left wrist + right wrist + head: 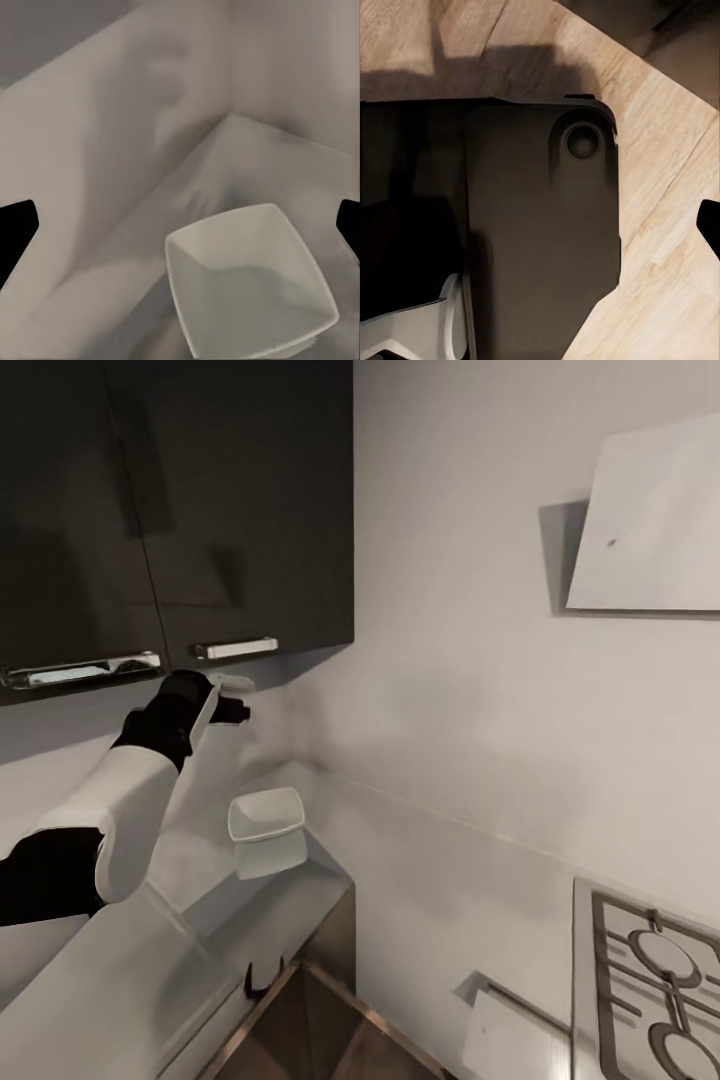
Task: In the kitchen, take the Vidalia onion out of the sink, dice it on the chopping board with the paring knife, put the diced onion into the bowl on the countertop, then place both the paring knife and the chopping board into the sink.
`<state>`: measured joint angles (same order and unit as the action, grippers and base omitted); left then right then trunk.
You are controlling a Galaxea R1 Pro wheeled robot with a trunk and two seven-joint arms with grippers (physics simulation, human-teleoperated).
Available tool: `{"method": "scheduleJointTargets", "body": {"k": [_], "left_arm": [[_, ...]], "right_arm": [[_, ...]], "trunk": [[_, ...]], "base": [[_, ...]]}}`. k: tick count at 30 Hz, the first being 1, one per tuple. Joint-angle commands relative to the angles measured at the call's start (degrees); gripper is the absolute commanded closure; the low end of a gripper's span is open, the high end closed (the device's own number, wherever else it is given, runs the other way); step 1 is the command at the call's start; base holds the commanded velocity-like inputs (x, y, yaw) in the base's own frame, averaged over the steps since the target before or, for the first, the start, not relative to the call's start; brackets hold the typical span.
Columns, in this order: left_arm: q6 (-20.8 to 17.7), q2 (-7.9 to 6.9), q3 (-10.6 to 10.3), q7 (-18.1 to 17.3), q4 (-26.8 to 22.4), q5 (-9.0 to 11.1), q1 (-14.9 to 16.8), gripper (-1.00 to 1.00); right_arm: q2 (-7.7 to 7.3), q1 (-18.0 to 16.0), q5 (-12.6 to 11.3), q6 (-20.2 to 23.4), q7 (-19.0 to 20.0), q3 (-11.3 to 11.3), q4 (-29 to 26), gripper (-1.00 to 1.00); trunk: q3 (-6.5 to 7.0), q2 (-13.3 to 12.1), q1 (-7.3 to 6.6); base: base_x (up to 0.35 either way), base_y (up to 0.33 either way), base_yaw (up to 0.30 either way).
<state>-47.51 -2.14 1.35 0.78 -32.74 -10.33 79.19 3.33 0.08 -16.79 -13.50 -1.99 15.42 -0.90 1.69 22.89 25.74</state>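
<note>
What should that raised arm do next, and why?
Probably lower toward the bowl: the left gripper hovers above it with fingers spread apart and nothing between them. The bowl looks empty, sitting on the countertop near the corner.

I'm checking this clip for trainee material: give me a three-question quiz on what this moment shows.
1. True or false: the bowl is empty.
2. What does the bowl stand on? A) the hob B) the countertop near the wall corner C) the floor
3. Fill in: the left gripper is raised just below the black upper ____.

Key: 1 true; 2 B; 3 cabinets.
</note>
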Motion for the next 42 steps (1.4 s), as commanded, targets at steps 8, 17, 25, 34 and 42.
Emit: {"method": "scheduleJointTargets", "body": {"k": [8, 17, 25, 34, 42], "left_arm": [[-0.2, -0.04, 0.1, 0.0, -1.2, -0.2, 0.0, -1.00], [-0.2, -0.06, 0.1, 0.0, -1.2, -0.3, 0.0, -1.00], [-0.2, -0.50, 0.0, 0.0, -0.8, -0.3, 0.0, -1.00], [0.5, -0.98, 0.0, 0.0, 3.7, -0.3, -0.2, -1.00], [7.9, -0.97, 0.0, 0.0, 11.3, -0.2, -0.3, -1.00]], "right_arm": [[0.01, 0.0, -0.4, -0.2, -0.2, 0.5, -0.1, -1.00], [0.01, 0.0, -0.4, -0.1, -0.2, 0.5, -0.1, -1.00], [0.02, 0.0, -0.5, -0.1, -0.2, 0.5, -0.1, -1.00], [0.01, 0.0, -0.5, -0.1, -0.2, 0.5, -0.1, -1.00], [0.01, 0.0, -0.5, -0.1, -0.3, 0.4, -0.1, -1.00]], "trunk": [[-0.02, 0.0, 0.05], [-0.02, 0.0, 0.05], [-0.02, 0.0, 0.05], [-0.02, 0.0, 0.05], [-0.02, 0.0, 0.05]], "base": [[0.105, 0.001, 0.000], [0.002, 0.000, 0.000], [0.000, 0.000, 0.000], [0.000, 0.000, 0.000], [0.000, 0.000, 0.000]]}}
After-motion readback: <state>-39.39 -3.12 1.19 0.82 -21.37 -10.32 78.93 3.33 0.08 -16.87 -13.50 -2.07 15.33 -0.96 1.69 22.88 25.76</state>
